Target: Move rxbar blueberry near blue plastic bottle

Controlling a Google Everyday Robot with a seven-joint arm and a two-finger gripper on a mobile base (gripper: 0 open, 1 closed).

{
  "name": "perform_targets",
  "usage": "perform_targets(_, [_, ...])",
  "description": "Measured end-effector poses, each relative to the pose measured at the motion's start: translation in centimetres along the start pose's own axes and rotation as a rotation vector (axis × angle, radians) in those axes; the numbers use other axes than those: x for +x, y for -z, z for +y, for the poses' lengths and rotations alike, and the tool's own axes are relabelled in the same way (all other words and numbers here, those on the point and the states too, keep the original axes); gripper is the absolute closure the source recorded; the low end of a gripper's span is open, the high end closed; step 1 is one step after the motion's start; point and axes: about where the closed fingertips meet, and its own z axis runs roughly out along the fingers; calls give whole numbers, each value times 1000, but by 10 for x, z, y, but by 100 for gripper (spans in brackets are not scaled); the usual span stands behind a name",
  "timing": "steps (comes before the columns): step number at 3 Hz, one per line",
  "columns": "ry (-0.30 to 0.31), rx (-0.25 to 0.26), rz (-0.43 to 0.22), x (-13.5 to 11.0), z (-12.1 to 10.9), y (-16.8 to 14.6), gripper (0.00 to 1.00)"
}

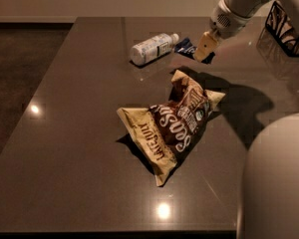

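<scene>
The rxbar blueberry (185,47) is a small dark blue wrapper at the far side of the table, just right of the bottle's cap. My gripper (204,48), with tan fingers, is shut on the bar's right end and holds it low over the table. The blue plastic bottle (152,48) lies on its side, with its white cap pointing right towards the bar. A small gap separates the bar from the cap.
A large tan-and-brown chip bag (172,121) lies crumpled mid-table, in front of the bottle and bar. A black wire rack (284,29) stands at the far right. The robot's pale body (276,178) fills the lower right corner. The dark table (74,108) ends at left.
</scene>
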Motion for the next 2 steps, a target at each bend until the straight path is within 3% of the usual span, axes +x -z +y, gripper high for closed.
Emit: perform_targets(2, [-73, -13, -40, -27, -13, -53, 100])
